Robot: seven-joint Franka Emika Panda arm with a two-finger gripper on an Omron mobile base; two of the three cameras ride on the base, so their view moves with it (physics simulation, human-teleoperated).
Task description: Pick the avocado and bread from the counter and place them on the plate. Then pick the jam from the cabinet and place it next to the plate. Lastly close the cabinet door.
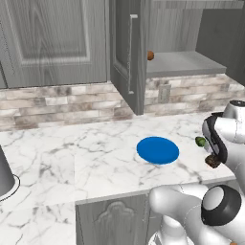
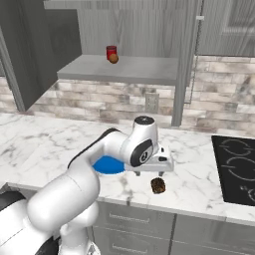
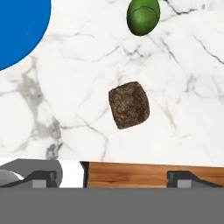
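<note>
Bread (image 3: 129, 105): dark brown rough lump, sits loose on white marble desk (image 1: 72, 158), near front edge, not on plate. Not yet under pincer (image 3: 113, 176): ahead of the two tips, a bit right of their midline in hand view.

Avocado (image 3: 143, 16): green lump, on desk just beyond bread, apart from it, also off plate.

Plate (image 1: 158, 150): flat blue disc, bare, on desk to the side of both food items; near but not touching either.

Pincer: jaws spread wide, nothing betw. them, hangs above desk w/ a gap; hand points straight down.

Jam (image 2: 111, 52): red jar on cabinet shelf (image 2: 119, 69), at the back; orange-brown ball (image 2: 114, 59) just in front, prob. touching, can't tell.

Cabinet door (image 1: 127, 52): swung open, w/ pale bar handle (image 1: 131, 52) facing out.

Cooktop (image 2: 236, 169): black, on desk well off to the side.

Risks, as judged:
- Bread is rough & rounded; an off-centre close could squirt it sideways, poss. off front edge, which is close.
- Descent too deep: tips hit marble before closing.
- Avocado close by; a wide jaw could nudge it & set it rolling.
- Later: ball crowds jar, reach may knock it off shelf.
</note>
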